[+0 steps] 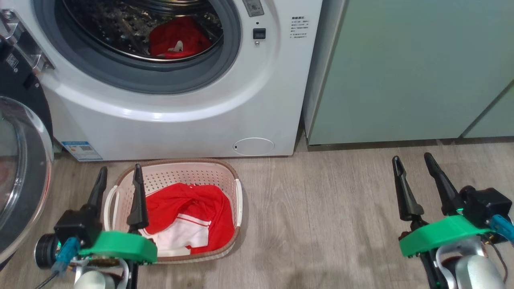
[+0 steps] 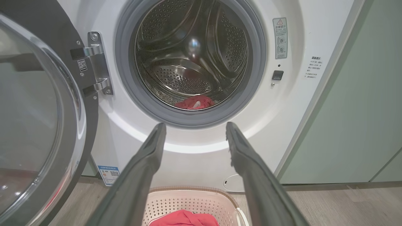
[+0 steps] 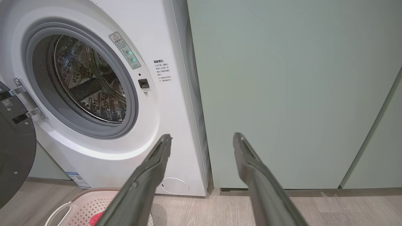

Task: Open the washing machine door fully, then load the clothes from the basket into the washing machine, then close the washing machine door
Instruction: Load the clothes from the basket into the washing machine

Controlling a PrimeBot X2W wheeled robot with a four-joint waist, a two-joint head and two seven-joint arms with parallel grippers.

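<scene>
The white washing machine (image 1: 168,120) stands with its round door (image 1: 20,180) swung wide to the left, glass bowl facing out (image 2: 34,119). One red garment (image 1: 178,38) lies at the bottom of the steel drum (image 2: 194,102). On the floor in front sits the cream basket (image 1: 229,176) holding red clothes with white trim (image 1: 188,216). My left gripper (image 1: 119,176) is open, empty, over the basket's left end. My right gripper (image 1: 413,162) is open and empty, well to the right over bare floor. In the wrist views the left finger pair points at the machine's front, the right pair at the machine's right edge and the green cabinet.
Pale green cabinets (image 1: 409,68) stand right of the machine. Wood-look floor (image 1: 321,208) stretches between the basket and my right arm. The open door and its steel hinge (image 2: 94,62) take up the left side. A round filter cap (image 1: 253,146) sits low on the machine.
</scene>
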